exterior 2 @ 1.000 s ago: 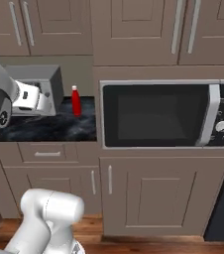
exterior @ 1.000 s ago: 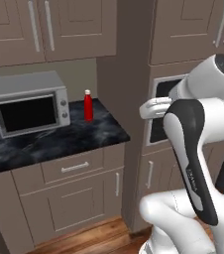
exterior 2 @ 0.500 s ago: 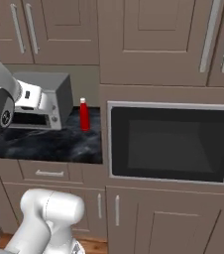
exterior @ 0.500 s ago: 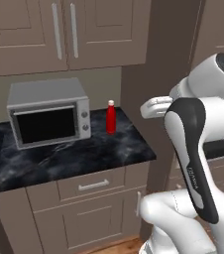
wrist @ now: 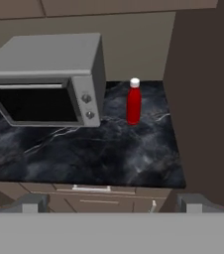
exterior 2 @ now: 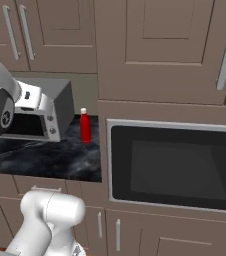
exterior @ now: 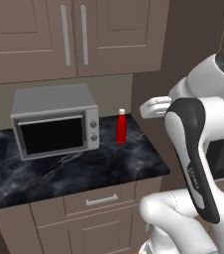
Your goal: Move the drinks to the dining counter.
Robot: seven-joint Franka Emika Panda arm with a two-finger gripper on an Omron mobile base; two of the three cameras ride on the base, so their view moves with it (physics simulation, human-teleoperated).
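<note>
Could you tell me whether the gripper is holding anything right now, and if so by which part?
Nothing is held. The gripper is open, its jaws wide apart, well short of the slim red bottle with a white cap standing on the black marble counter.

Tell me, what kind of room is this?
It looks like a kitchen. There is a small silver oven on a black marble counter, brown cupboards above it, and a bigger oven built into the wall. A red bottle stands beside the small oven.
</note>
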